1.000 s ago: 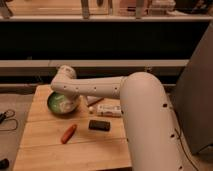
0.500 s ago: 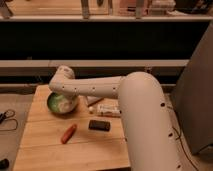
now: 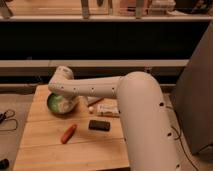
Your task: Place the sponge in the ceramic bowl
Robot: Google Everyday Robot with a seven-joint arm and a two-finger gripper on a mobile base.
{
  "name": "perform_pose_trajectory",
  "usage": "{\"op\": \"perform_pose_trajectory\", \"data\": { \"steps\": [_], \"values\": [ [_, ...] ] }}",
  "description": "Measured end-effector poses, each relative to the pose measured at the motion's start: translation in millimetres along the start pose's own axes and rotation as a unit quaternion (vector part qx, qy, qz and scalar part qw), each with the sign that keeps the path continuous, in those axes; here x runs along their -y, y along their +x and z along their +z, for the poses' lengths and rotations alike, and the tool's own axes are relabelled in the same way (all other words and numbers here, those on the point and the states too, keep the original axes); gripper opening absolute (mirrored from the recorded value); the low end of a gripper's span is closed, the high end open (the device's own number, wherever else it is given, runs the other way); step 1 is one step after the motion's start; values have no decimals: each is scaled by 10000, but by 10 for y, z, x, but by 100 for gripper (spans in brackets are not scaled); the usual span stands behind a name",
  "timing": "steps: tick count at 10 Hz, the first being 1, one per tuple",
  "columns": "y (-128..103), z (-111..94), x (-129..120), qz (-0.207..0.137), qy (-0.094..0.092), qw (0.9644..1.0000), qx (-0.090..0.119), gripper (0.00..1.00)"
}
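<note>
One risk we see: the green ceramic bowl [image 3: 50, 103] on the wooden table [image 3: 47, 150] could tip if the gripper [image 3: 61, 96], low over it, pulls sideways. The white arm [image 3: 95, 89] reaches across the table, wrist bent down; a pale lump inside the bowl may be the sponge [image 3: 64, 104], and we cannot tell whether the gripper grasps it.

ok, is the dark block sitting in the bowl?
No, the dark block lies on the table, apart from the bowl, over which the hand hangs.
</note>
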Motion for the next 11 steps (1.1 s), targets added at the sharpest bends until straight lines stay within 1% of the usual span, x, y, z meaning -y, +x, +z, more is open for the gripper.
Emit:
{"op": "perform_pose_trajectory", "data": {
  "steps": [2, 3, 6, 7, 8, 9, 10, 11],
  "values": [
    [-9, 1, 18, -38, 30, 10000, -3, 39],
    [-11, 1, 26, -47, 41, 10000, 0, 43],
    [-27, 7, 52, -102, 89, 9999, 0, 47],
    [-38, 4, 65, -125, 109, 9999, 2, 51],
    [-43, 8, 72, -140, 121, 9998, 4, 53],
    [-45, 7, 80, -155, 138, 9998, 5, 58],
    [-52, 8, 88, -180, 156, 9997, 4, 60],
    [-66, 4, 102, -213, 180, 9996, 6, 60]
  ]
}}
